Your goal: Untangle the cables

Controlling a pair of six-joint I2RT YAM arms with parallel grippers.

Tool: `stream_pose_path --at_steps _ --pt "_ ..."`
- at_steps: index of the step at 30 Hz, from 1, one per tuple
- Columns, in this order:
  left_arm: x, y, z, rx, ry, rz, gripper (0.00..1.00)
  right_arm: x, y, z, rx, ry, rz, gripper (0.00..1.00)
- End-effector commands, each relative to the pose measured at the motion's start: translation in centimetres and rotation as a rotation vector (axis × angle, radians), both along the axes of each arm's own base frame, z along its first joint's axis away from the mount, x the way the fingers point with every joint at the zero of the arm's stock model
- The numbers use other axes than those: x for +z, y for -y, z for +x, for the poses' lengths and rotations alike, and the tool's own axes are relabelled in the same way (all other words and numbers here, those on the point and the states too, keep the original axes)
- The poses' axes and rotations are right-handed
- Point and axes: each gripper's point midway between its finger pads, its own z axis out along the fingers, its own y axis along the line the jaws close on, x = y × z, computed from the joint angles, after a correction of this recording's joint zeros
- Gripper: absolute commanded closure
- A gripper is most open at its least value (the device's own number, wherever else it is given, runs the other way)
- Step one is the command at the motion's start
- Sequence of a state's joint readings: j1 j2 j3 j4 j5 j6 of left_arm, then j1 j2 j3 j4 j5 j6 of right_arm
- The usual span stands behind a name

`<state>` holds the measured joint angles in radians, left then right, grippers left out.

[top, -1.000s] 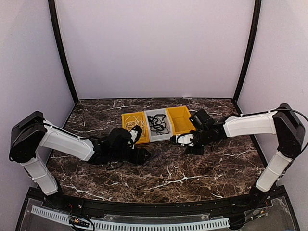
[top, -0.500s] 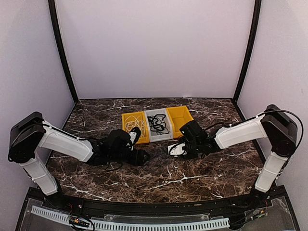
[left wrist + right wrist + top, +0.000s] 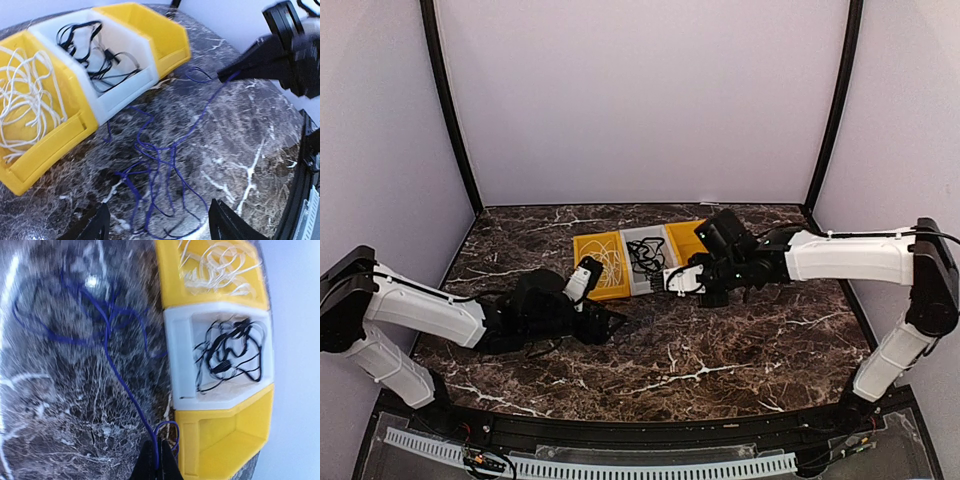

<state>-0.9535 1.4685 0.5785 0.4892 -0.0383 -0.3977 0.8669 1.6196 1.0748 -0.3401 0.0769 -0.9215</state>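
**Two cables binned, one loose on the table**

Two of the three cables look sorted. The black cable (image 3: 95,55) lies coiled inside the white bin (image 3: 125,90). The white cable (image 3: 25,95) sits in the yellow bin (image 3: 55,145) touching the white bin's left side. Neither crosses into a neighbouring compartment.

The empty yellow bin (image 3: 165,40), touching the white bin's right side, holds nothing, so it is probably meant for the last cord.

That cord, a blue-violet cable (image 3: 160,165), lies on the marble table (image 3: 240,150) in front of the white bin. It is spread in several overlapping loops, and one strand runs toward the corner where the white bin meets the empty one.

The right gripper (image 3: 156,460) is pinched tight on that strand's end, just in front of the empty bin. The left gripper (image 3: 160,227) stands wide apart over the loops and holds nothing.

By my reading, what is left is drawing the blue-violet cable free of its own loops and lifting it into the empty bin.
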Motion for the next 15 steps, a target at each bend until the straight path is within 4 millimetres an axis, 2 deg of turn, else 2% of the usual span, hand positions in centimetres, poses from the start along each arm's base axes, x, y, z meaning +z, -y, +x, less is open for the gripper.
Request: stream_pose_path --at_steps 1,2,4,8,9,10,11,12,13,14,15 --pt "8.1 2.4 -2.4 -0.143 0.385 -0.098 0.29 8.0 -2.1 -4.3 0.064 -0.186 0.212 1.00" --pt "9.9 3.1 -3.4 -0.162 0.451 -0.145 0.28 9.1 -2.4 -4.8 0.076 -0.209 0.237 1.00" --pt "11.7 3.6 -3.8 -0.175 0.544 -0.160 0.27 10.6 -2.7 -5.9 0.097 -0.265 0.266 1.00" --pt "14.3 4.9 -3.0 -0.145 0.651 -0.195 0.26 13.2 -3.4 -7.3 0.144 -0.340 0.309 1.00" --pt "14.1 5.4 -2.7 -0.144 0.661 -0.196 0.27 13.8 -3.6 -7.7 0.155 -0.355 0.321 1.00" --pt "15.2 5.6 -2.7 -0.133 0.695 -0.235 0.28 14.4 -3.7 -7.9 0.163 -0.368 0.334 1.00" --pt "14.7 6.2 -2.4 -0.133 0.697 -0.234 0.29 15.0 -3.8 -8.2 0.172 -0.379 0.345 1.00" --pt "15.9 6.6 -2.2 -0.122 0.729 -0.267 0.34 15.7 -3.9 -8.5 0.181 -0.388 0.358 1.00" --pt "14.6 7.3 -1.7 -0.125 0.723 -0.243 0.38 16.6 -4.0 -8.7 0.193 -0.392 0.373 1.00" --pt "15.1 7.9 -1.4 -0.119 0.739 -0.244 0.45 17.3 -4.1 -8.9 0.202 -0.395 0.383 1.00" --pt "13.5 8.5 -0.9 -0.121 0.727 -0.211 0.48 18.1 -4.0 -9.1 0.210 -0.394 0.394 1.00"
